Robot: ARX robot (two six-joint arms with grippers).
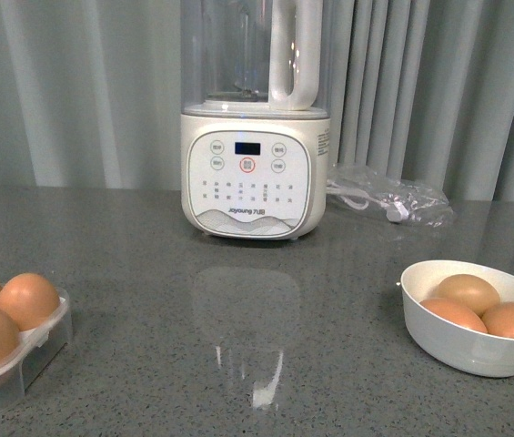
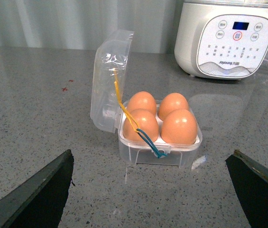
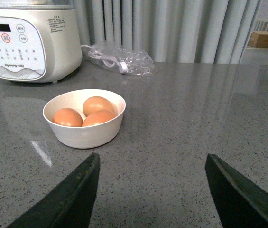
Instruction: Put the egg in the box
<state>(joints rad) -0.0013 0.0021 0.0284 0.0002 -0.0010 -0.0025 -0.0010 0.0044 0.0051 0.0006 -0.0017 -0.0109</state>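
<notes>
Grey speckled table (image 1: 147,273) before pale curtains (image 1: 56,91), Joyoung blender (image 1: 255,173) at the back. On the left, clear egg box (image 2: 158,154), lid (image 2: 110,80) propped open for loading. All four cups filled with brown eggs (image 2: 179,127) (the task's one probably among them, impossible to single out). Three spares in the white bowl (image 3: 84,137) on the right. Left tool (image 2: 148,190) and right tool (image 3: 150,194) both spread wide, gripping nothing, short of box and bowl.

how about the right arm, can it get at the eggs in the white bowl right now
Probably yes: the open right gripper faces the bowl, only bare counter lies between, and its three eggs sit uncovered.
</notes>
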